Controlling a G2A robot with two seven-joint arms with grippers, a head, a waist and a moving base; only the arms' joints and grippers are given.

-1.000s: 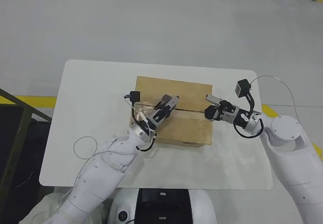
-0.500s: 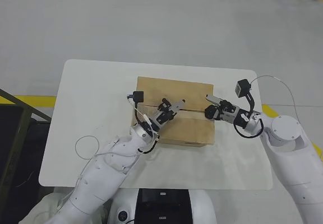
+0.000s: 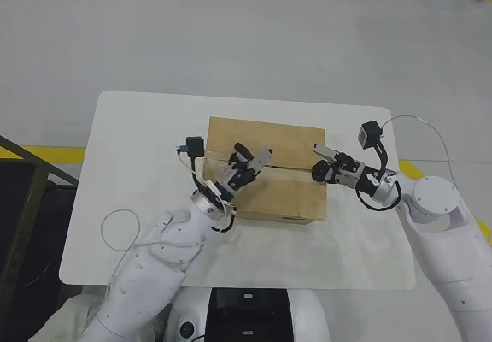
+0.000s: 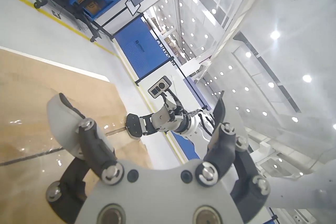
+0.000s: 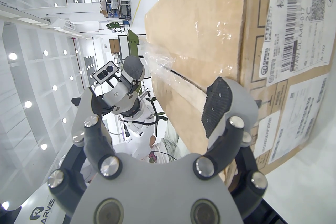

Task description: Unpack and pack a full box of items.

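Note:
A closed cardboard box (image 3: 267, 184) stands in the middle of the white table (image 3: 143, 162). Clear tape (image 5: 157, 59) runs along its top seam and looks crumpled at the far end. My left gripper (image 3: 253, 155) hovers open just above the box top (image 4: 34, 104), near the seam. My right gripper (image 3: 318, 162) is open at the box's right end, level with the seam. One of its fingers (image 5: 218, 104) lies against the box's top corner (image 5: 210, 25). Shipping labels (image 5: 296, 33) cover that end face. Each wrist view shows the other gripper across the box.
A thin cable loop (image 3: 118, 227) lies on the table left of the box, and a thin wire (image 3: 434, 128) arcs off the right edge. Bare tabletop surrounds the box on all sides.
My left wrist has turned and its gripper has shifted slightly left over the box top. The right arm and the box have not moved.

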